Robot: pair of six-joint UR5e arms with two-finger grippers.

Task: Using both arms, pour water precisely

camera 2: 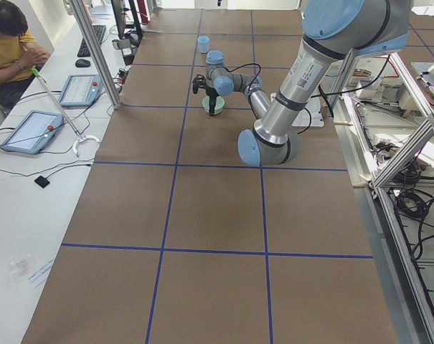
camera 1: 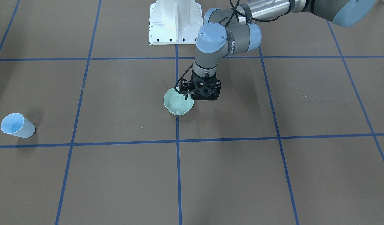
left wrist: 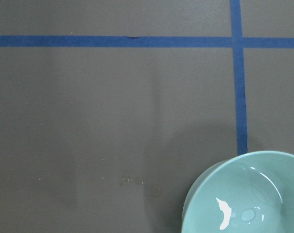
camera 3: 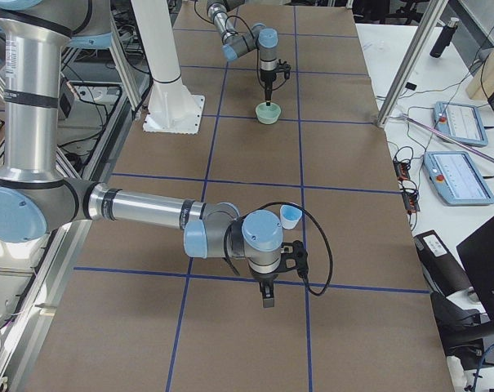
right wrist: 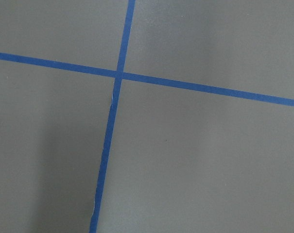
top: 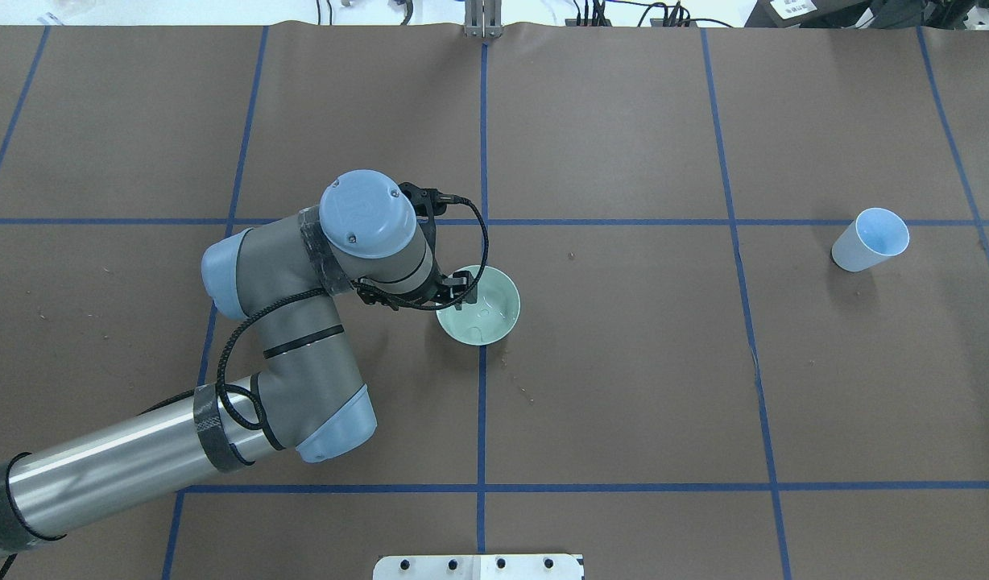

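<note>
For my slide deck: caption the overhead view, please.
Left end effector at rim of green bowl; blue cup stands apart, at right.

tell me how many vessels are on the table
2: a pale green bowl on the table's centre line, beside the left hand, and a pale blue cup standing alone far toward the robot's right. None look hidden.

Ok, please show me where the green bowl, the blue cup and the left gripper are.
green bowl (top: 502, 316): overhead view, bare inner wall on its right side.
blue cup (top: 871, 240): overhead view, inner wall just inside the mouth.
left gripper (camera 1: 185, 94): front-facing view, between the fingertips, at the bowl's rim.
</note>
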